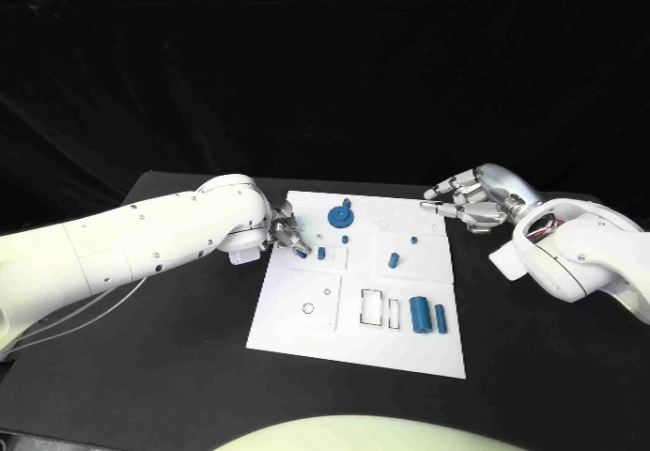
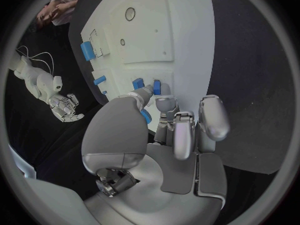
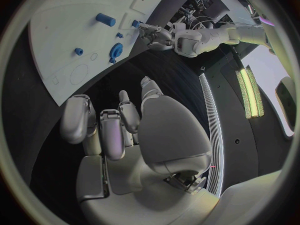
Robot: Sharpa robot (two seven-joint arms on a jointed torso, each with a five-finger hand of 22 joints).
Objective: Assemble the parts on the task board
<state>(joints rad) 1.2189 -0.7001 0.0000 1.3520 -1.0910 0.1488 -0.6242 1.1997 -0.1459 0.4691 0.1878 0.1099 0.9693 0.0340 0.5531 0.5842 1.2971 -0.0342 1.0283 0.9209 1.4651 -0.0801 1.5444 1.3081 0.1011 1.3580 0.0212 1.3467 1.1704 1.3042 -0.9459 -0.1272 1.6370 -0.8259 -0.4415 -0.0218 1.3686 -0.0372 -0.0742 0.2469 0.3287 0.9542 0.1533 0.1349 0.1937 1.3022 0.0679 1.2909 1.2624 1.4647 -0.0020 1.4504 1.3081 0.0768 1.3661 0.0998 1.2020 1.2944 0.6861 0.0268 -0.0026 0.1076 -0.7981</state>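
My left hand (image 1: 282,232) pinches a small blue peg (image 1: 301,250) at the left edge of the task board (image 1: 359,329)

In my left wrist view the thumb and a fingertip (image 2: 164,104) close on that blue piece (image 2: 157,88) just above the white plate (image 2: 181,30). My right hand (image 1: 470,200) hovers off the board's far right corner over the black table (image 1: 162,376), fingers curled in and holding nothing. On the board, a blue gear-like round part (image 1: 342,218) stands near the far edge, a short blue peg (image 1: 393,260) sits mid-board, and two blue cylinders (image 1: 422,315) lie side by side near the right edge, beside a rectangular slot (image 1: 371,307)
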